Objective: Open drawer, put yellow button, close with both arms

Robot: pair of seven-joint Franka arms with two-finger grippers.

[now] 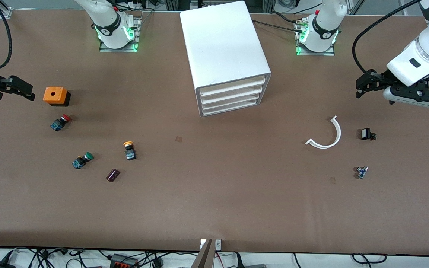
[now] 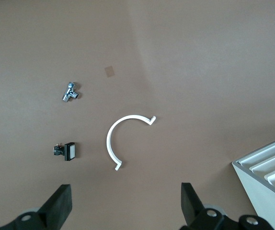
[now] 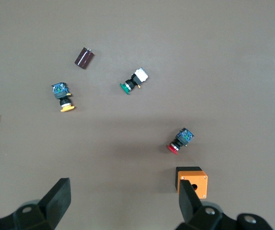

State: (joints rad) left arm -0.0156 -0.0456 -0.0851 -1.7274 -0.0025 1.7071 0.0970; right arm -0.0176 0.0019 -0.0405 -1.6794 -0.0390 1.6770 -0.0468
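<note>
Yellow button: lies on its side on the worktop, toward the right arm's end. Long axis runs toward and away from the front camera; cap points away from that camera, toward the robots' bases, dark bluish body nearer the camera.

Green button: on its side, beside the yellow button, nearer the right arm's end and slightly nearer the camera.

Dark maroon cylinder: lying flat, near the yellow button, nearer the camera.

Red button: on its side, farther from the camera than the green button.

Orange box: black base, hole in its top, just beside the red button and farther from the camera.

Cabinet: white, mid-worktop, four drawers facing the camera. Drawer, the uppermost, sits shut, flush with the three below.

White curved strip, small black part, small metal part: toward the left arm's end.

Right gripper: in the air over the worktop edge, beside the orange box; jaws apart, holding nothing.

Left gripper: in the air over the left arm's end, above the black part; jaws apart, holding nothing.
</note>
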